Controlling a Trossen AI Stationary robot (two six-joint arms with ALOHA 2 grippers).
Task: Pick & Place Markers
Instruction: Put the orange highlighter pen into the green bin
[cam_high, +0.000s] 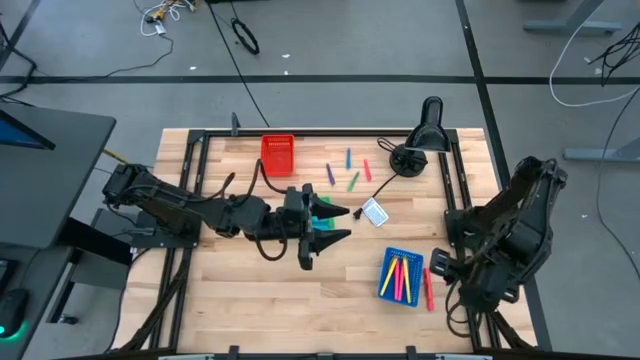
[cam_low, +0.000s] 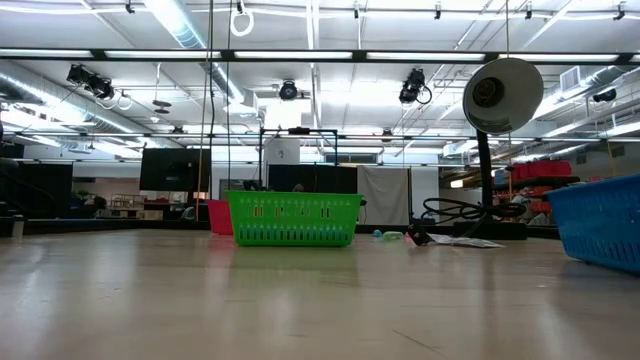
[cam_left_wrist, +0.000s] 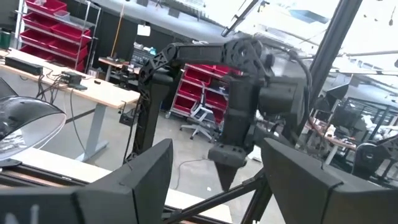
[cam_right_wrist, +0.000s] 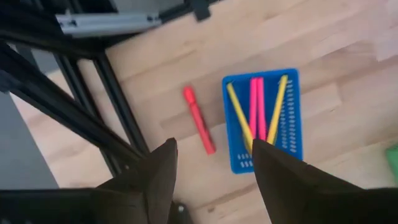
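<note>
Several markers lie flat on the table. Yellow and pink ones (cam_right_wrist: 256, 109) lie inside the blue tray (cam_high: 386, 283). A red marker (cam_right_wrist: 199, 119) lies on the wood just beside that tray, also seen in the high view (cam_high: 428, 288). Purple (cam_high: 328, 173), blue (cam_high: 348, 158), green (cam_high: 354, 181) and red (cam_high: 367, 170) markers lie loose toward the far edge. My right gripper (cam_right_wrist: 214, 149) hovers open above the red marker and the blue tray. My left gripper (cam_high: 337, 223) is open over the table's middle, held level and pointing right, empty.
A red tray (cam_high: 278, 153) stands at the far edge. A green tray (cam_low: 293, 218) sits under my left gripper. A white-and-blue card (cam_high: 375, 212) lies at the centre. A black desk lamp (cam_high: 420, 140) with its cable stands far right. A black frame rail (cam_right_wrist: 118, 106) runs along the table's right side.
</note>
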